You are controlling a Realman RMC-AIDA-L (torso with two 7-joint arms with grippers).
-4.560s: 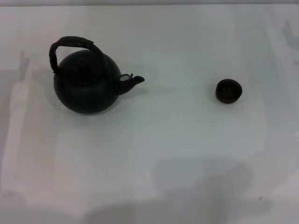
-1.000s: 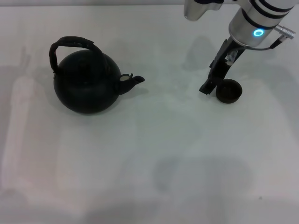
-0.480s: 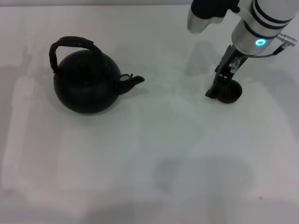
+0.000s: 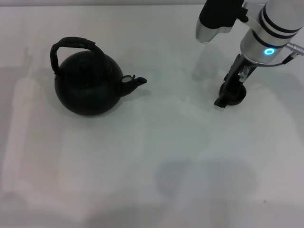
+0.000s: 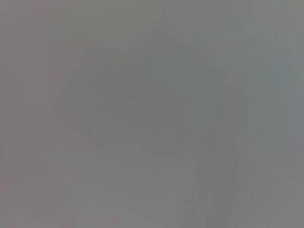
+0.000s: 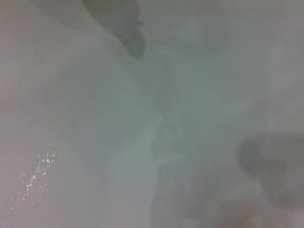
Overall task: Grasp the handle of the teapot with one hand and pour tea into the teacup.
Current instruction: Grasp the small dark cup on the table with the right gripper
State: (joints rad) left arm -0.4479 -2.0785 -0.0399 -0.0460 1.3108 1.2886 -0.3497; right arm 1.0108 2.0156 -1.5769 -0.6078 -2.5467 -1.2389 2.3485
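Note:
The large round black teapot [image 4: 88, 88] stands on the left of the white table in the head view. Its dark arched handle [image 4: 71, 43] rises over the top and its short spout [image 4: 137, 82] points right. Nothing touches it. The small dark teacup [image 4: 241, 94] sits far right. My right gripper [image 4: 227, 99] reaches down from the upper right and sits right at the cup's left side, covering part of it. The left gripper is out of view. Both wrist views show only blurred pale surface.
The white table [image 4: 166, 152] spreads wide between the teapot and the cup. My right arm [image 4: 266, 33], with a blue light ring, hangs over the far right corner.
My right arm came into view and its gripper has slid down and to the right, from just left of the cup to against it. The teapot has not moved.

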